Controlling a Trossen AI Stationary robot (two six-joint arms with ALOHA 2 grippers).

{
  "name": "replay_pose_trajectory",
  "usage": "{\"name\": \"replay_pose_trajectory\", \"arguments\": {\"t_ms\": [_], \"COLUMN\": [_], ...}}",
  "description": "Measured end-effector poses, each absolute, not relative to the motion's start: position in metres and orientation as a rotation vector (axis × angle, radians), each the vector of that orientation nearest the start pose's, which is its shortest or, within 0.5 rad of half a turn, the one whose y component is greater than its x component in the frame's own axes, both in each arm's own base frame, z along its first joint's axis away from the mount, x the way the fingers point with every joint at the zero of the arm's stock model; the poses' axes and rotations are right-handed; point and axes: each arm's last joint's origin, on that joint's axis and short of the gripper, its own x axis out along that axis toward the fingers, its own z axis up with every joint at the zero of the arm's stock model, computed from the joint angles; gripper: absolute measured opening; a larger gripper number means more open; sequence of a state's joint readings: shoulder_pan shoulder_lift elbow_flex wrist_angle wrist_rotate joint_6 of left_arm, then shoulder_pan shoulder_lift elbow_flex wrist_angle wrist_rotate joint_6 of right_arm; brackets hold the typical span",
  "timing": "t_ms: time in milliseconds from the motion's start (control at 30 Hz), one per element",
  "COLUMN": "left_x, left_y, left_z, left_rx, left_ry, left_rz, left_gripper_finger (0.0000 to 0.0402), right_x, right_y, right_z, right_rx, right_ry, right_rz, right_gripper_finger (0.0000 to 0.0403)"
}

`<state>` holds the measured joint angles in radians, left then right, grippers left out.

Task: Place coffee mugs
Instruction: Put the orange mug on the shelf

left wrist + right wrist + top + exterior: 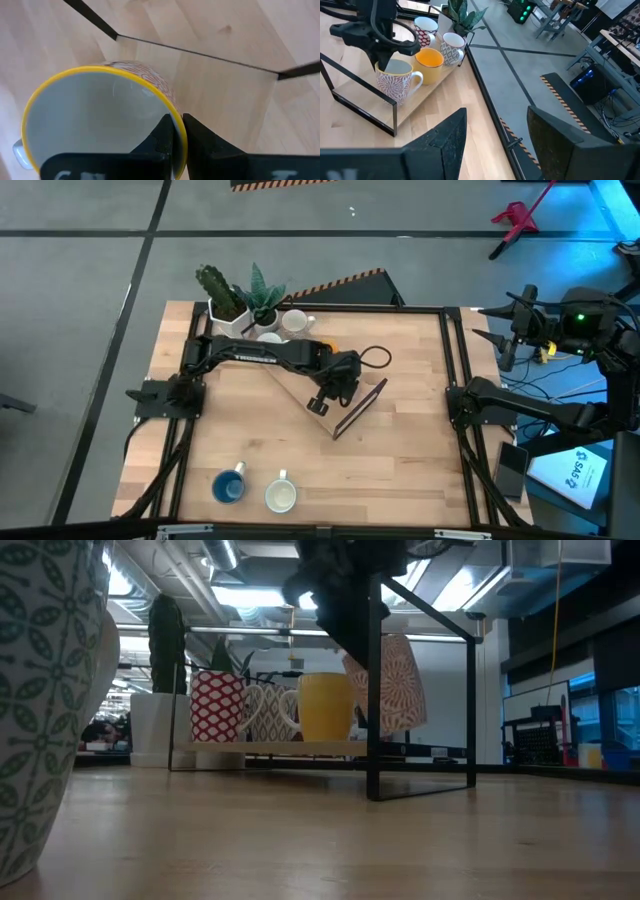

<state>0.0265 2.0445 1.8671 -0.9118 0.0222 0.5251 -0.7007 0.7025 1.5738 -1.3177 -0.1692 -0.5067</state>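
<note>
My left gripper (320,402) reaches from the table's left to its middle and is shut on a white mug (100,115) with a yellow rim and a red pattern. That mug (392,685) hangs over the wooden tray (420,107) with its black wire frame. On the tray's far part stand an orange mug (430,62) and two patterned mugs (451,47), (423,27). A blue mug (230,485) and a white mug (281,495) stand upright near the table's near edge. My right gripper (495,145) waits open at the table's right edge. My left gripper pinches the mug's rim (175,131), one finger (162,132) inside the cup and one (200,135) outside the wall, on the side opposite the handle (17,150). The fingers come from above, pointing down. The mug (395,77) hangs below them, slightly tilted, its base just above the tray board.
Two potted plants (235,300) in white pots stand at the table's far left. The tray's black frame (360,408) rises around the held mug. A large patterned mug (40,690) fills the low view's left edge. Bare wood lies right of the tray.
</note>
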Motion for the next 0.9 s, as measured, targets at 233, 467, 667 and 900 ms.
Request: {"name": "replay_pose_trajectory", "arguments": {"t_ms": [233, 467, 667, 900], "left_x": [0.436, 0.441, 0.441, 0.441], "left_y": [0.015, 0.017, 0.016, 0.017], "left_z": [0.269, 0.260, 0.257, 0.257], "left_rx": [0.437, 0.460, 0.475, 0.479], "left_ry": [1.056, 1.060, 1.076, 1.079], "left_rz": [-0.299, -0.323, -0.332, -0.330], "left_gripper_finger": [0.0016, 0.0016, 0.0016, 0.0033], "right_x": [0.016, 0.016, 0.016, 0.016], "right_y": [-0.007, -0.007, -0.007, -0.007], "right_z": [0.459, 0.459, 0.459, 0.459], "right_rx": [-0.319, -0.319, -0.319, -0.319], "right_ry": [0.534, 0.534, 0.534, 0.534], "right_rz": [-0.399, -0.399, -0.399, -0.399], "right_gripper_finger": [0.0195, 0.0195, 0.0195, 0.0195]}}
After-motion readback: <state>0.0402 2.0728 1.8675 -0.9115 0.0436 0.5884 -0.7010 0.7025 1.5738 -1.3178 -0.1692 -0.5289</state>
